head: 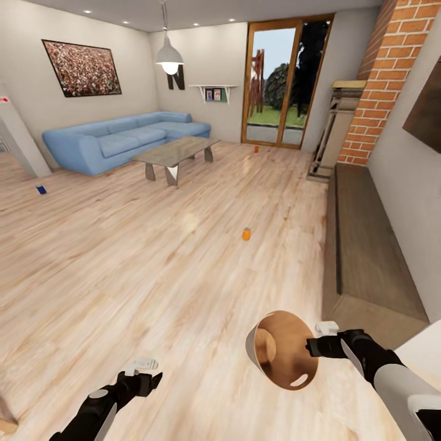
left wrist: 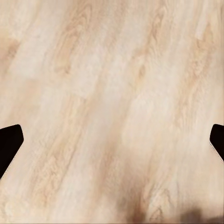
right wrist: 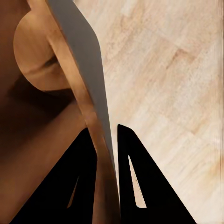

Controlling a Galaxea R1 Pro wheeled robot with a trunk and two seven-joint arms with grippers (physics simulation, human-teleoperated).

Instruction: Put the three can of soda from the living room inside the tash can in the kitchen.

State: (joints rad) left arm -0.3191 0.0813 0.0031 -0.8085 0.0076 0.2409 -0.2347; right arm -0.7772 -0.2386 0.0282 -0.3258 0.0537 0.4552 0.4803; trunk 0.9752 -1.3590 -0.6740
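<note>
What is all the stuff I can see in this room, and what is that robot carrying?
Soda cans: three on the wood floor; orange one mid-room, orange one by the glass door, blue one at far left.
Trash can: one, grey outside, brown inside, tipped with its mouth toward the camera, held by its rim.
Sofa: one, light blue, against the back wall.
Coffee table: one, grey-brown-topped, before the sofa.
Pendant lamp: one, white.
Picture: one, dark-framed, above the sofa.
Brick column: one, red, at right.
Glass door: one, wood-framed.
Left gripper: black, open over bare floor.
Right gripper: black, clamped on the trash can's wall.
</note>
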